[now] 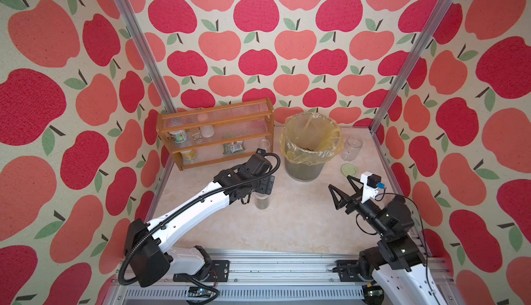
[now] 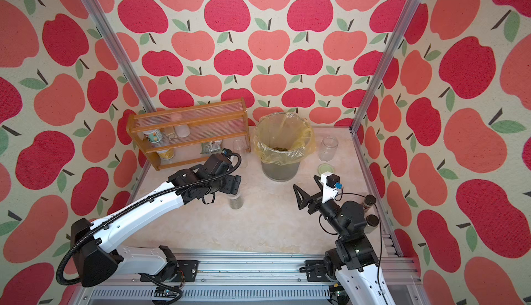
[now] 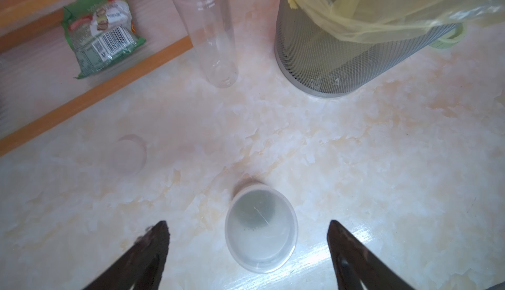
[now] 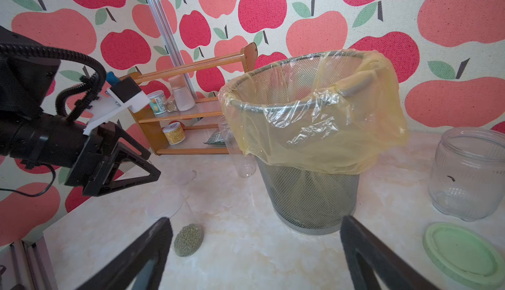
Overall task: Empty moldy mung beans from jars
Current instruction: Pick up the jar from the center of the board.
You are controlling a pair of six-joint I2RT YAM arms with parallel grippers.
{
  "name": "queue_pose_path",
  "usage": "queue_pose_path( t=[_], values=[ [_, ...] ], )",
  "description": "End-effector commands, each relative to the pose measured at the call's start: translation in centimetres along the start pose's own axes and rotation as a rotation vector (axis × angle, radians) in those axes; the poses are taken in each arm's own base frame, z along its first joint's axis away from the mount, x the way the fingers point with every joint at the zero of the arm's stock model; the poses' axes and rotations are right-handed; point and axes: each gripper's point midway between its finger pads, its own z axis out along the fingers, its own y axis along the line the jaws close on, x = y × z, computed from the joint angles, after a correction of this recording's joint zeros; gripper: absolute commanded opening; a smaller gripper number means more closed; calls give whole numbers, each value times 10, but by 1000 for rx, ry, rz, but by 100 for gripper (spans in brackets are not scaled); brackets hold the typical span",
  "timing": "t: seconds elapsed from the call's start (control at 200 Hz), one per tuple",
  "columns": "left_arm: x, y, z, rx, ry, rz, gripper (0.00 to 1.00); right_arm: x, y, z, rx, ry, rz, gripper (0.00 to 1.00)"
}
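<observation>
mung beans [image 4: 188, 239] fill the bottom part of the short jar [image 1: 262, 202]. the jar stands upright on the table [image 1: 287, 226], out in the open and nearer the front than the bin. in the left wrist view its top looks cloudy; can't tell if it is lidded.

left gripper [image 3: 247, 221] hangs right over this jar. its jaws are spread wide, one finger [image 3: 155, 247] on each side, with a clear gap to the jar wall. nothing is gripped.

a small heap of beans [image 1: 309, 147] lies inside the yellow bag [image 4: 314, 138] that lines the grey mesh bin [image 1: 304, 171].

tall slim jar [image 1: 264, 145] is empty and upright, between the wooden shelf [image 1: 269, 116] and the bin, close to both. round-shouldered jar [image 1: 351, 148] is empty, open and upright on the far side of the bin from the shelf. its pale green lid [image 1: 349, 169] lies flat on the table just in front of it.

right gripper [image 1: 340, 184] is in the air near the green lid, jaws wide apart and holding nothing, well apart from the short jar.

the shelf holds a green packet [image 3: 101, 31] on the lower level and two cans [image 1: 178, 136], one on each level. a faint clear round thing [image 3: 128, 154] lies flat on the table near the shelf; can't tell what it is.
</observation>
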Motion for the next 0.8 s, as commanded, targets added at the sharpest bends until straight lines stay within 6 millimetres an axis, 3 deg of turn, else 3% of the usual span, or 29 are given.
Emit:
queue_pose_path(
  t=[0.0, 0.22, 0.415, 0.795],
  values=[
    [16, -7, 6, 35, 67, -40, 89, 5, 2, 1, -19, 7, 40, 99],
    [30, -12, 21, 46, 113, -72, 88, 9, 1, 3, -18, 12, 52, 99],
    [34, -12, 32, 26, 119, -72, 76, 12, -1, 6, -13, 30, 49, 99],
    [45, -10, 51, -23, 177, -55, 73, 15, -2, 7, -11, 41, 50, 99]
  ],
)
